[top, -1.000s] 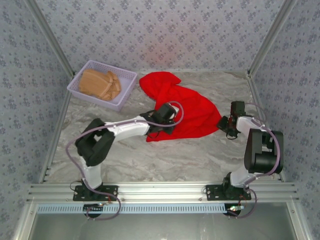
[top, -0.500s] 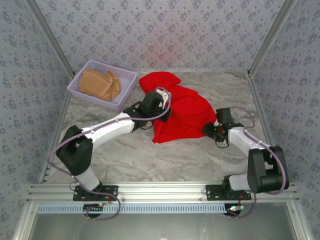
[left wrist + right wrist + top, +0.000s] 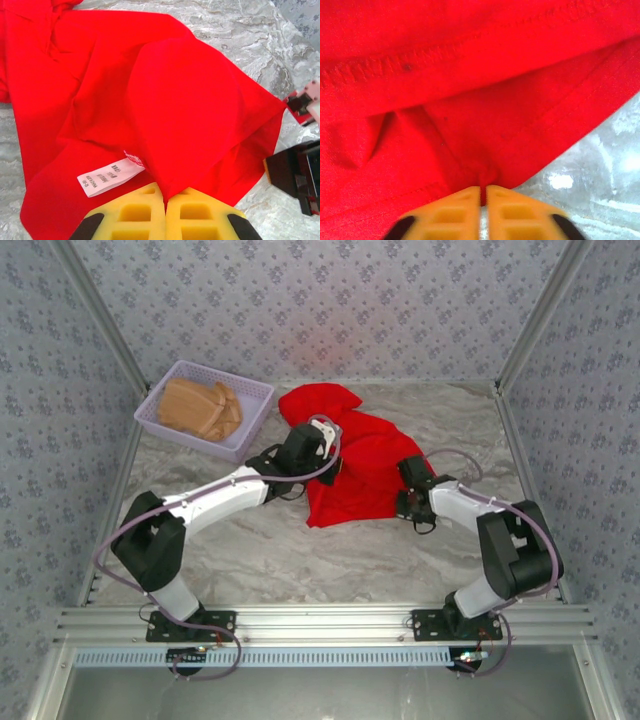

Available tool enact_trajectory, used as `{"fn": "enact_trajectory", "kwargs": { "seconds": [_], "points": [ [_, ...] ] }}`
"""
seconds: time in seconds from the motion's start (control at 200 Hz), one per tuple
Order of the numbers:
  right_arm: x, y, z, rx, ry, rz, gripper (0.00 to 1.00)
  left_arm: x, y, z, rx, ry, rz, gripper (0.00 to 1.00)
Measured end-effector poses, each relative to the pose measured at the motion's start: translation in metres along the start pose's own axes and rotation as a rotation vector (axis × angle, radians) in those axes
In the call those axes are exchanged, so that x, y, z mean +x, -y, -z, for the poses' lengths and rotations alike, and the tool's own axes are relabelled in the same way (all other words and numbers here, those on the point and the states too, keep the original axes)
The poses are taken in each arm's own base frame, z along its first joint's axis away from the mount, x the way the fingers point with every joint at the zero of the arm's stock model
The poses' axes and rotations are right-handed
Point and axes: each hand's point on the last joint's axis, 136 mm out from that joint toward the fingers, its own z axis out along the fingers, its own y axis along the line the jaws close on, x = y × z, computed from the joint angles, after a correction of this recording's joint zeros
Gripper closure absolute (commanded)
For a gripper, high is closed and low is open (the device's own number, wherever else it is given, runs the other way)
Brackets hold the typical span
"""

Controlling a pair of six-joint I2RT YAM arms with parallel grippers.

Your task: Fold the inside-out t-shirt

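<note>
I find the red t-shirt (image 3: 365, 455) lying crumpled mid-table (image 3: 300, 550), right of the lavender basket (image 3: 255, 426), with my left gripper (image 3: 165, 192) pinched closed on a fold beside its white care label (image 3: 110, 176) and my right gripper (image 3: 483, 192) clamped on its hemmed edge.

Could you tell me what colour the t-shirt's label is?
The label on the t-shirt is white with dark print, clearest in the left wrist view.
</note>
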Motion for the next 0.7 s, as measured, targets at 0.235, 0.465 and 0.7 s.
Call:
{"fn": "enact_trajectory", "kwargs": {
  "seconds": [0.235, 0.465, 0.7],
  "points": [
    [-0.037, 0.002, 0.026, -0.010, 0.142, 0.034, 1.00, -0.031, -0.019, 0.038, -0.025, 0.094, 0.047, 1.00],
    [-0.121, 0.018, 0.216, -0.124, 0.701, -0.023, 1.00, -0.112, -0.026, 0.166, -0.039, 0.442, 0.118, 1.00],
    [-0.150, 0.030, 0.397, -0.222, 1.068, -0.052, 1.00, -0.164, -0.018, 0.296, -0.045, 0.765, 0.134, 1.00]
  ]
}}
